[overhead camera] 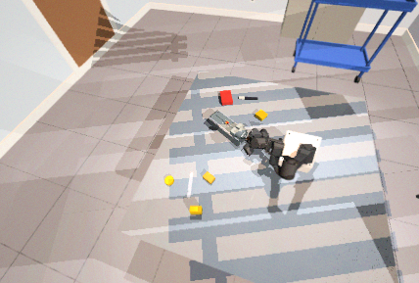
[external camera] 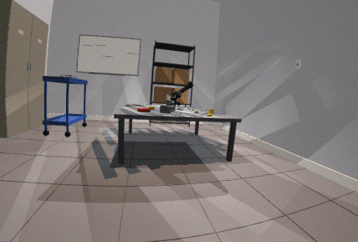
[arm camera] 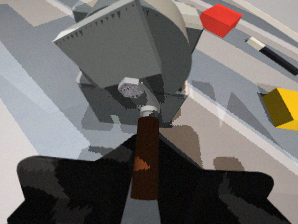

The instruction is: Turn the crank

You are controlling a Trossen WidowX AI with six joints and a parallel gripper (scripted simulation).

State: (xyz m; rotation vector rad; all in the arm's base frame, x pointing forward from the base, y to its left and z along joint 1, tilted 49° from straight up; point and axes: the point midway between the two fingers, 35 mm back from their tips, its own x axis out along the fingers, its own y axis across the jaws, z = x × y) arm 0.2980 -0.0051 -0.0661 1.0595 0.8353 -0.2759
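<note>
The grey machine (overhead camera: 222,125) (external camera: 167,109) (arm camera: 107,47) lies on the table, a long body with a rounded housing at the arm's end. Its crank has a brown handle (arm camera: 148,131), which points toward the wrist camera. My gripper (overhead camera: 246,138) (arm camera: 145,172) is shut on this handle, one black finger on each side. A small red spot (overhead camera: 227,122) shows on the slide part, too small to read against any mark. The brass zero marks cannot be made out. In the wrist view the housing and crank block hide the slide and pointer.
A red block (overhead camera: 226,97) (external camera: 143,110) (arm camera: 220,21), a black-and-white marker (overhead camera: 249,98) (arm camera: 274,56) and a yellow block (overhead camera: 260,115) (arm camera: 286,107) lie beyond the machine's side. Other yellow pieces (overhead camera: 209,177) (overhead camera: 196,210) (overhead camera: 168,180) and a white stick (overhead camera: 190,184) lie on its opposite side.
</note>
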